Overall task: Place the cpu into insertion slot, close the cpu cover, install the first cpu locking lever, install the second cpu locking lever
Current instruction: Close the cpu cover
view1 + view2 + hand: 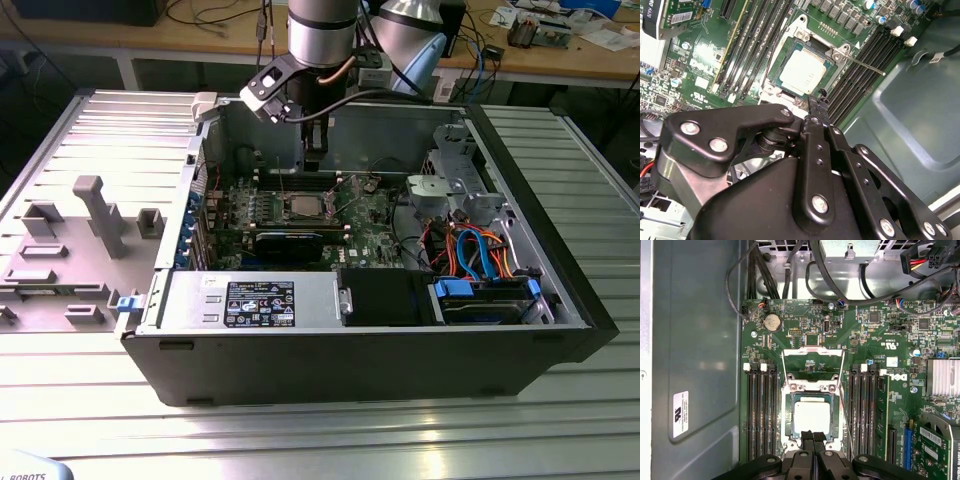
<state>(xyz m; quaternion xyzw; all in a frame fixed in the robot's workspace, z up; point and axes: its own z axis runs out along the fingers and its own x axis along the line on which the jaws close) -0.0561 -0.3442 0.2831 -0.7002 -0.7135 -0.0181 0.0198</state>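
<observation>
Jaws shut tight together, with nothing between them. Gripper (pixel 813 434) black, its two tips side by side, hanging just over the near edge of the insertion slot (pixel 788 410). Same gripper (pixel 816 97) in the second wrist view, tips right at the edge of the slot's silver rim. Hard to tell whether touching the rim or just above it.

Cpu (pixel 812 417) lying flat inside the slot, dull silver top facing up, dark edge all round it. Same cpu (pixel 805 71) plain to see past the tips in the second wrist view.

Cpu cover (pixel 812 352) open, swung back from the slot on the side away from the gripper, green board showing through its square hole. Locking lever (pixel 865 66), a thin silver rod, sticking out from a corner of the slot, over the long black memory slots (pixel 855 85).

In the exterior view, gripper (pixel 313 160) reaching down into the open computer case (pixel 350 370), over the slot in the green motherboard (pixel 365 235). Long black card (pixel 290 243) just beside the slot. Blue and orange cables (pixel 480 250) toward the exterior view's right. Case sitting on a ribbed metal table (pixel 300 440). Grey panel (pixel 90 230) lying flat at the exterior view's left.
</observation>
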